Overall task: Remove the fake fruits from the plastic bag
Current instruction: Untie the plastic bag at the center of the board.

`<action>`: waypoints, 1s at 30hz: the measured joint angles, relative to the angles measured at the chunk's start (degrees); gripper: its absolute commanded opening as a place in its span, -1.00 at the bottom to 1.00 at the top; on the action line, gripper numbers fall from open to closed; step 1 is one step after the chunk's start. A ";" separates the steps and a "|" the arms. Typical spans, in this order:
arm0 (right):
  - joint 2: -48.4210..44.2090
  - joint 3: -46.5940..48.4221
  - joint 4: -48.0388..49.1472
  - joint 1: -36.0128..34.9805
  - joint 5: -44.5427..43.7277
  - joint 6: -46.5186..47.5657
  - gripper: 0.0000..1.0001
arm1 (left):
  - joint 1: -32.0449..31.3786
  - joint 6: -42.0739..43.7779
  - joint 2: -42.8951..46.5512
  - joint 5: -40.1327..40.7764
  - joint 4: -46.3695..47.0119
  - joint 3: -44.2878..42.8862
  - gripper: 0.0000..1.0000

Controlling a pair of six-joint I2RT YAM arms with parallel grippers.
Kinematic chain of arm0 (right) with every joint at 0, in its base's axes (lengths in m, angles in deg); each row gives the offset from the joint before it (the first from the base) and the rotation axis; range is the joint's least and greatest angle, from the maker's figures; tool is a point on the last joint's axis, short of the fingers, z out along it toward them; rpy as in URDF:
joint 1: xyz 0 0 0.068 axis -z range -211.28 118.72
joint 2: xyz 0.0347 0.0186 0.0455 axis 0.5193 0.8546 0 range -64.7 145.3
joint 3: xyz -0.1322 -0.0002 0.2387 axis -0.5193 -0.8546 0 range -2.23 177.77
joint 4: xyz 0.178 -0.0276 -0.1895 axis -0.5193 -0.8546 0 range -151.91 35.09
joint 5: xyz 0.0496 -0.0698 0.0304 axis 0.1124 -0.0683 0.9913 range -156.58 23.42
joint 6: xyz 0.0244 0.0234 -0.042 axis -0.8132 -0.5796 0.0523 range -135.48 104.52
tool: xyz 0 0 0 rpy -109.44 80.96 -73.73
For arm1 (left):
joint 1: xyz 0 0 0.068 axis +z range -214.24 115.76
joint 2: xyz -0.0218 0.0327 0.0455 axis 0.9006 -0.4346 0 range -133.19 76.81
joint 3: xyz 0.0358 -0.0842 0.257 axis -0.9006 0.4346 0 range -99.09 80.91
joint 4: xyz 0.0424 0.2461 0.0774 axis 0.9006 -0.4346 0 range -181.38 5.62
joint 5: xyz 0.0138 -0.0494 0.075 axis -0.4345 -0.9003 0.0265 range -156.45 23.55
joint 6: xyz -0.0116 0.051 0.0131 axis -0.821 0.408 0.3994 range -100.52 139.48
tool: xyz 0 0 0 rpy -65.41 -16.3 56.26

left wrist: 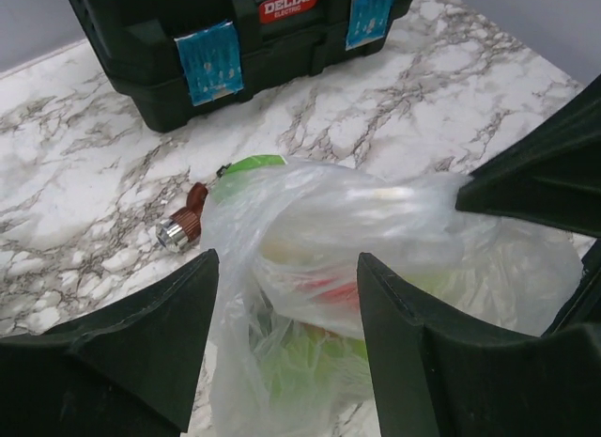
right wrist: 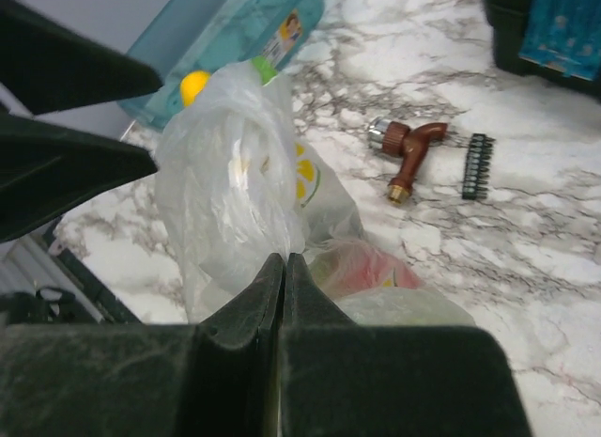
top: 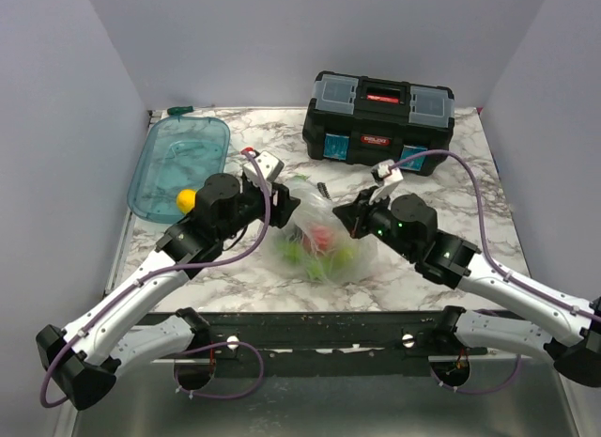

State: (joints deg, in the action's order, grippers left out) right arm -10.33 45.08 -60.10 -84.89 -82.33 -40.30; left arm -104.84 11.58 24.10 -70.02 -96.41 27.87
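The clear plastic bag (top: 319, 241) lies mid-table with red (top: 322, 236) and lime-green fake fruits (top: 331, 264) inside. One yellow fruit (top: 186, 200) sits in the teal tub (top: 164, 146). My left gripper (top: 289, 206) is open; in the left wrist view (left wrist: 286, 268) its fingers stand either side of the bag's (left wrist: 376, 221) bunched top, with red fruit (left wrist: 331, 288) showing through. My right gripper (top: 342, 215) is shut on the bag's film; the right wrist view (right wrist: 284, 260) shows the bag (right wrist: 225, 183) pinched and lifted.
A black toolbox (top: 380, 119) stands at the back. A brown tap fitting (right wrist: 410, 148) and a black bit strip (right wrist: 477, 164) lie on the marble behind the bag. The tub (right wrist: 244, 28) is at the far left, against the wall.
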 measured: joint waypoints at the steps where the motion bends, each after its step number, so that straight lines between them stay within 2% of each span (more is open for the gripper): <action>1: 0.98 0.50 0.00 0.07 2.08 1.03 -0.99 | 0.02 0.24 -0.96 0.28 -0.26 -0.46 0.22; 6: 6.23 2.69 0.00 0.09 11.10 4.42 -0.99 | 0.02 0.44 -3.65 3.06 -1.27 -1.01 0.22; 13: 8.11 2.78 0.02 0.09 17.81 6.05 -0.99 | 0.02 0.63 -4.63 5.88 -1.86 -1.07 0.23; 20: 8.11 2.78 0.02 0.09 20.13 6.95 -0.99 | 0.02 0.61 -9.53 6.10 -3.91 -3.45 0.22; 25: 8.11 2.78 0.00 0.09 20.87 6.93 -0.99 | 0.04 0.63 -10.47 1.16 -4.83 -3.54 0.18; 26: 8.11 2.78 0.00 0.09 21.00 6.93 -0.99 | 0.02 0.66 -10.47 0.13 -4.98 -3.54 0.06; 30: 7.98 2.78 -0.07 0.09 21.09 6.93 -0.99 | 0.02 1.05 -10.82 -2.99 -6.69 -4.33 -0.88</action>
State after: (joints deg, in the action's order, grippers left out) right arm -2.35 47.86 -60.17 -84.80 -61.24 -33.37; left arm -104.82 12.63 13.28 -73.02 -103.10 23.54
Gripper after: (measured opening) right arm 0.012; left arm 0.447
